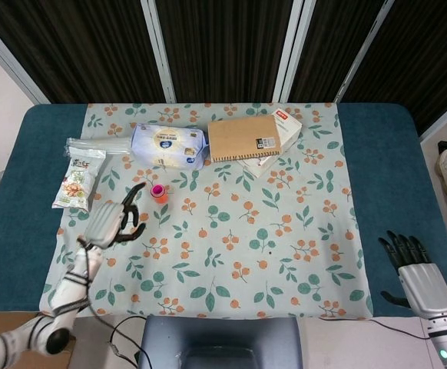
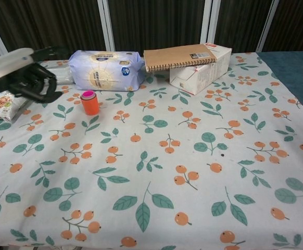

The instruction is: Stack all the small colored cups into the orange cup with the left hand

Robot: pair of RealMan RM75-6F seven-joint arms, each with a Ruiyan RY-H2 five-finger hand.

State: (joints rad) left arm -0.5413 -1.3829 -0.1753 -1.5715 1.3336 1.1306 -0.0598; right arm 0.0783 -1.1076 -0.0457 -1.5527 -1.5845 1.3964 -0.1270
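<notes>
Two hands show on my feeds: my left hand (image 1: 114, 221) hangs over the floral cloth (image 1: 231, 231) near its left side, fingers spread and holding nothing, apart from the orange cup (image 2: 89, 102). That cup stands upright just in front of the blue packet (image 2: 107, 70), with the pink cup (image 2: 88, 94) nested in it. My right hand (image 1: 415, 270) sits off the cloth's right edge, fingers extended and empty.
</notes>
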